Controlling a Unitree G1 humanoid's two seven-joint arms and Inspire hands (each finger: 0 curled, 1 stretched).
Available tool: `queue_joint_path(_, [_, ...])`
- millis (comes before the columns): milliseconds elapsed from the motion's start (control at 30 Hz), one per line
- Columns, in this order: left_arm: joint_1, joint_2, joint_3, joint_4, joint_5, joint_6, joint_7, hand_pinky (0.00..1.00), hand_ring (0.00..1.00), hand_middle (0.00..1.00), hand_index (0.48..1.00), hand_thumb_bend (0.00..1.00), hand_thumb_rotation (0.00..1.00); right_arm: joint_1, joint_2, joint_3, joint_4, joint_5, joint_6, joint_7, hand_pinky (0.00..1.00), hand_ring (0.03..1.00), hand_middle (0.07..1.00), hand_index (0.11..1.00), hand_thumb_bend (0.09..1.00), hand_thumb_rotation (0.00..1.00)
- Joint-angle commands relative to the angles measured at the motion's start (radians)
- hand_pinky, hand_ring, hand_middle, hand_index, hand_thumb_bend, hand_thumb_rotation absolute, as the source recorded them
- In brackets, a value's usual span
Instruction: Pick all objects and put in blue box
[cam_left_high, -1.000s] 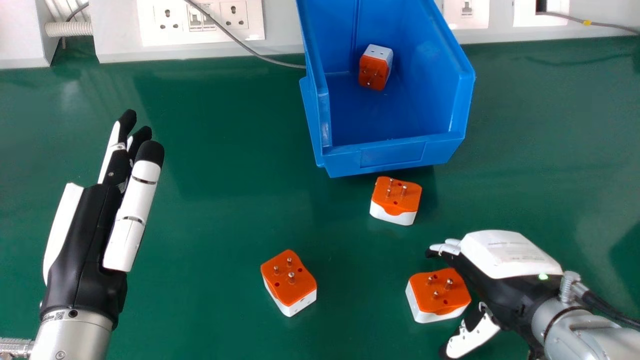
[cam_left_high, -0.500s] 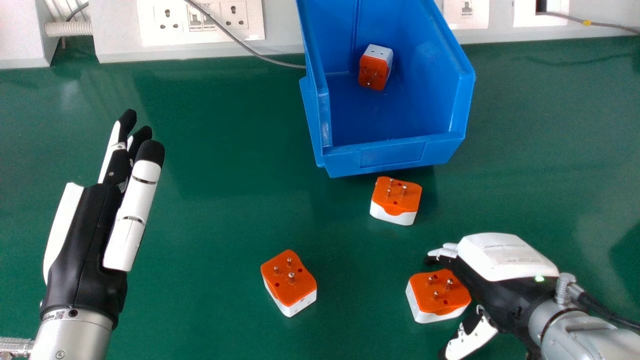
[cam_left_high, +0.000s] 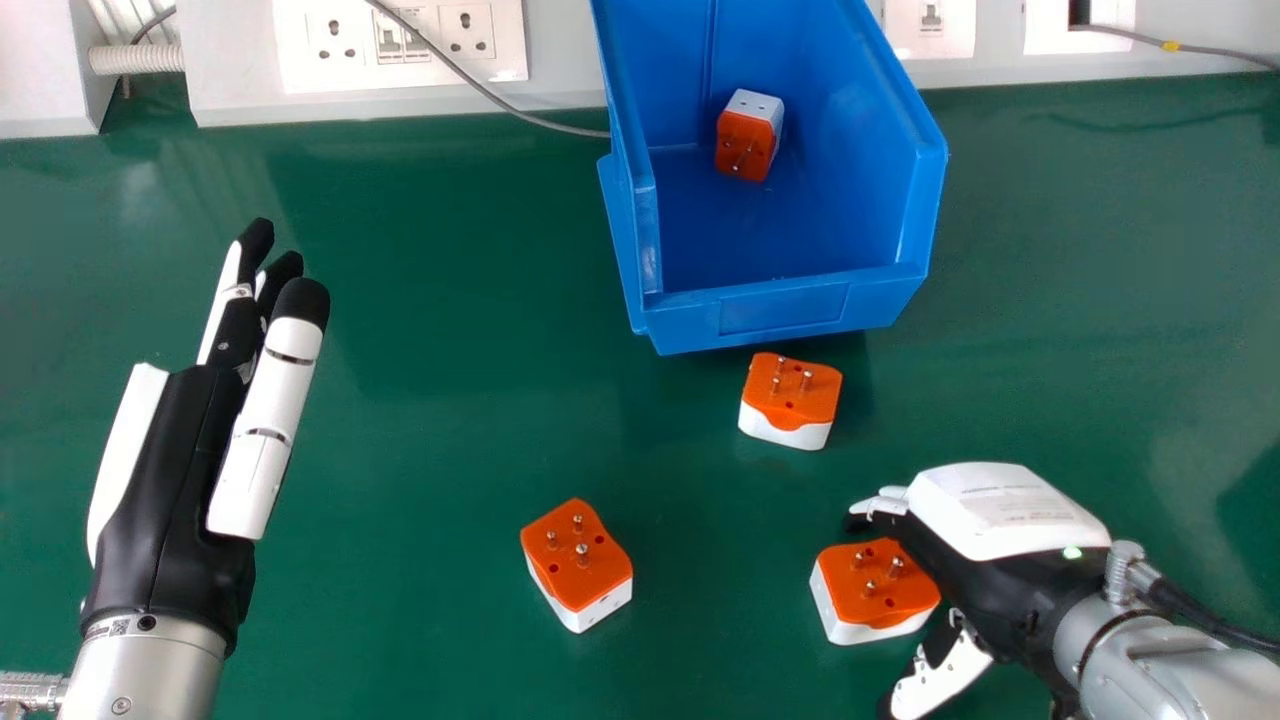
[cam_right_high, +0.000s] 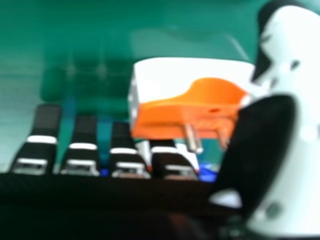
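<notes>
An orange-and-white plug adapter (cam_left_high: 880, 585), its metal pins pointing up, lies on the green counter (cam_left_high: 450, 300) at the lower right of the head view. The right hand (cam_left_high: 1020, 520) comes in from the right edge and sits around it, fingers past its far side and thumb on its near side. Since the earlier frame that hand has eased slightly leftward over the adapter, which has not budged. The hand is wide: in the right hand view its fingers are straight, with the thumb well away from them. Whether it touches the adapter I cannot tell.

A second adapter (cam_left_high: 578, 560) lies pins up in the lower middle, and a third adapter (cam_left_high: 795, 395) right of centre, just below the blue box (cam_left_high: 785, 310). The box is at the upper middle, its low front wall between these adapters and its inside, where a fourth adapter (cam_left_high: 747, 140) rests toward the back. All of them lie as before.

The left hand (cam_left_high: 180, 480) is at the left. Behind the counter, a grey cable (cam_left_high: 540, 122) crosses a socket panel (cam_left_high: 300, 75) and runs to the box's left side.
</notes>
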Motion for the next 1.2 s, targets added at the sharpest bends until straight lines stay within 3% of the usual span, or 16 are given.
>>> queue_joint_path(0, [-0.005, 0.005, -0.002, -0.036, -0.001, -0.004, 0.003, 0.95, 0.98, 0.98, 1.0, 0.53, 1.0, -0.015, 0.004, 0.012, 0.003, 0.004, -0.016, 0.014, 0.78, 0.879, 0.909, 0.843, 0.625, 0.25])
queue_joint_path(633, [0.001, 0.003, -0.004, -0.053, 0.007, 0.002, 0.007, 0.95, 0.98, 0.98, 1.0, 0.52, 1.0, -0.036, 0.035, 0.024, 0.028, 0.011, -0.007, 0.004, 0.76, 0.863, 0.901, 0.84, 0.622, 0.24])
queue_joint_path(833, [-0.004, 0.006, -0.001, -0.037, 0.005, -0.005, 0.005, 0.95, 0.98, 0.98, 0.999, 0.52, 1.0, -0.034, 0.036, 0.021, 0.028, 0.019, -0.016, -0.003, 0.72, 0.842, 0.885, 0.83, 0.62, 0.23])
queue_joint_path(1167, [-0.009, 0.006, -0.004, -0.048, 0.007, 0.008, 0.006, 0.95, 0.98, 0.98, 0.999, 0.52, 1.0, -0.045, 0.057, 0.011, 0.021, 0.047, 0.017, 0.047, 0.7, 0.815, 0.863, 0.815, 0.613, 0.2])
